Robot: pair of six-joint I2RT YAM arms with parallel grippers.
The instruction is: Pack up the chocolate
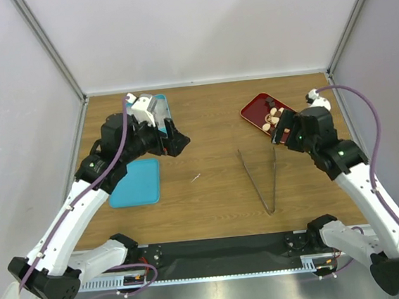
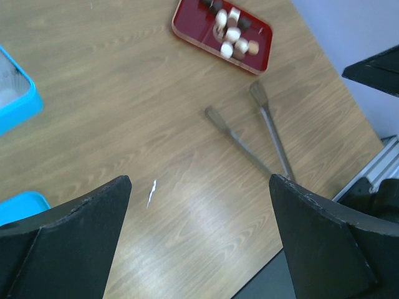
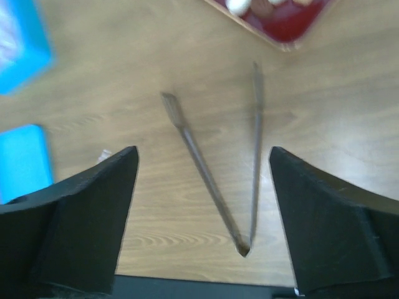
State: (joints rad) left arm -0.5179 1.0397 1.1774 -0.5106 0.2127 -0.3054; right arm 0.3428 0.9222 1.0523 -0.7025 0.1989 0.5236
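The chocolate [image 1: 275,116] is a cluster of small cream, tan and dark brown pieces lying in a red tray [image 1: 255,109] at the back right of the table. In the left wrist view the chocolate [image 2: 231,32] sits in the red tray [image 2: 193,22] far ahead. My left gripper [image 1: 176,141] hangs open above the table's left middle, with nothing between its fingers [image 2: 75,237]. My right gripper [image 1: 279,129] is open just in front of the tray and holds nothing. Only the near edge of the tray [image 3: 283,31] and a few pieces of chocolate [image 3: 249,6] show in the right wrist view.
Long metal tongs [image 1: 262,179] lie spread in a V on the wood between the arms, their joint toward the near edge. A blue box [image 1: 160,105] stands at the back left, partly behind my left arm. A flat blue lid [image 1: 138,182] lies in front of it. A small white scrap [image 1: 196,178] lies mid-table.
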